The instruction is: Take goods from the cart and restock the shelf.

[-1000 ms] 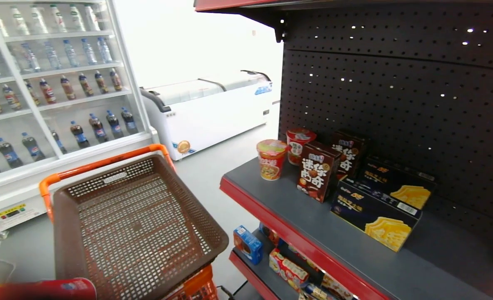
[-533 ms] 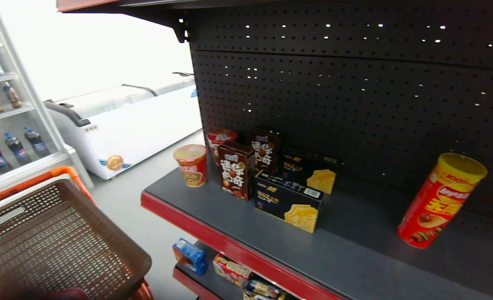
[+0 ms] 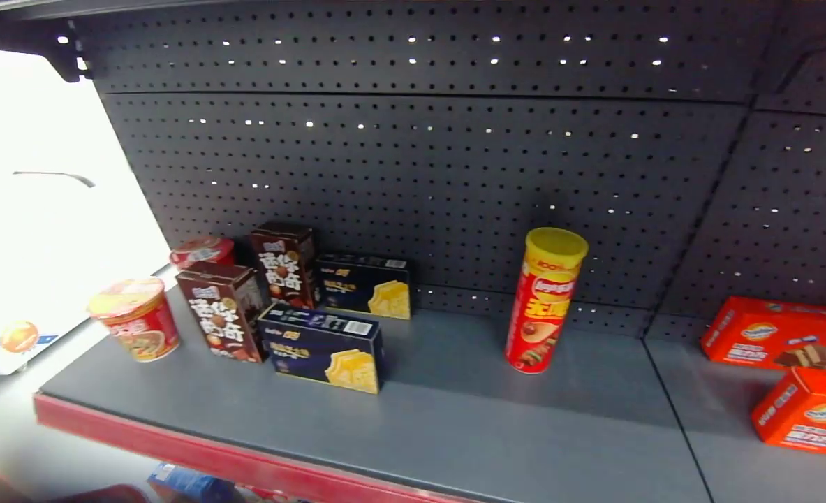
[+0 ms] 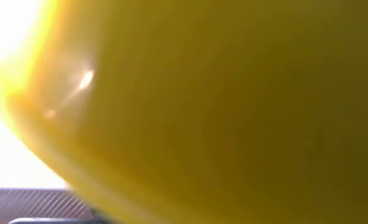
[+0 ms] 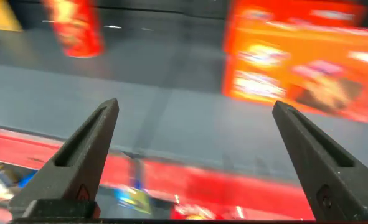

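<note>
The right pincer (image 5: 195,104) hangs spread wide before the red front lip (image 3: 175,447) of the grey metal shelf deck (image 3: 454,433). A tall red crisp tube with a yellow lid (image 3: 544,300) stands upright mid-deck. Bare deck lies at its 6 and 3 o'clock, flat orange cartons (image 3: 776,332) beyond. Dark blue boxes (image 3: 325,347) sit at its 9 o'clock. A smooth yellow surface (image 4: 221,106) crowds the left wrist camera, and the left pincer is most likely gripping something, though I cannot tell how far open it is.

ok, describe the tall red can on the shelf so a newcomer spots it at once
Start at the grey shelf backed by black pegboard. Near its middle, between dark boxes on the left and orange boxes on the right, the can stands alone. It is the only tall upright cylinder: red body, yellow lid.
</note>
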Available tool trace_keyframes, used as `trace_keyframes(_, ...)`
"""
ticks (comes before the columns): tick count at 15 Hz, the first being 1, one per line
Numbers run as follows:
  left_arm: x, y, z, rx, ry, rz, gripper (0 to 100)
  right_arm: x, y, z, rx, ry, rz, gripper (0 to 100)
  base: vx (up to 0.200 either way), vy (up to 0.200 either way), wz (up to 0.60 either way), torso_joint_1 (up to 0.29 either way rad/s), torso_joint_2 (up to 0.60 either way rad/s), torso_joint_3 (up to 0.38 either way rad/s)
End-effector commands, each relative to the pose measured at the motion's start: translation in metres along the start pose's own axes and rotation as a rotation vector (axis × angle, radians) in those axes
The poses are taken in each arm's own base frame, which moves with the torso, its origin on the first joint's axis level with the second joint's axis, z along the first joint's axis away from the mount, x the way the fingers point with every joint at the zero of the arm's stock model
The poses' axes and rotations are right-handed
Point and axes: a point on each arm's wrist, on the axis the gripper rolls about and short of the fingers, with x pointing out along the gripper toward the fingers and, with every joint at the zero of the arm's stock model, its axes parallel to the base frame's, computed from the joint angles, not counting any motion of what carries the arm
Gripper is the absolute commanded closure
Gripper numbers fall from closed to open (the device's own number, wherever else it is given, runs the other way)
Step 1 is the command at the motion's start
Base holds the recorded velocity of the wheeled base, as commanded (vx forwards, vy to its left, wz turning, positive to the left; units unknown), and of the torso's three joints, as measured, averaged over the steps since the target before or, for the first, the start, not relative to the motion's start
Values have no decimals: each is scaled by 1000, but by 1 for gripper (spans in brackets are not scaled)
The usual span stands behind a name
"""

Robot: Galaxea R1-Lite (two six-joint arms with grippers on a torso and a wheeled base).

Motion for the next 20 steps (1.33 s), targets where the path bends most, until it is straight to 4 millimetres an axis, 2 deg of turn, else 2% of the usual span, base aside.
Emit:
trace_keyframes(1,1,0,0,-3,7,0,100,0,0,0,1,1,0,0,0,0,-600,2,12,-2)
trace_keyframes(3,0,0,-1,-3,2,-1,100,0,0,0,1,1,0,0,0,0,-300,1,1,4)
trace_keyframes(8,-4,-2,-20,0,-13,-2,100,0,0,0,0,1,0,0,0,0,0,0,0,0)
trace_keyframes(14,-6,-2,-20,5,-31,-2,100,0,0,0,-5,4,5,0,0,0,0,0,0,0)
trace_keyframes(17,-7,-2,-15,9,-44,0,100,17,1,4,87,212,-57,0,0,0,0,0,0,0)
trace_keyframes(18,-9,-3,-10,14,-63,1,100,16,2,10,-62,187,137,0,0,0,0,0,0,0)
trace_keyframes(19,-9,-3,-9,15,-66,1,100,19,2,37,-63,138,172,0,0,0,0,0,0,0)
trace_keyframes(20,-8,-3,-11,14,-62,-1,100,49,7,94,-59,180,240,0,0,0,0,0,0,0)
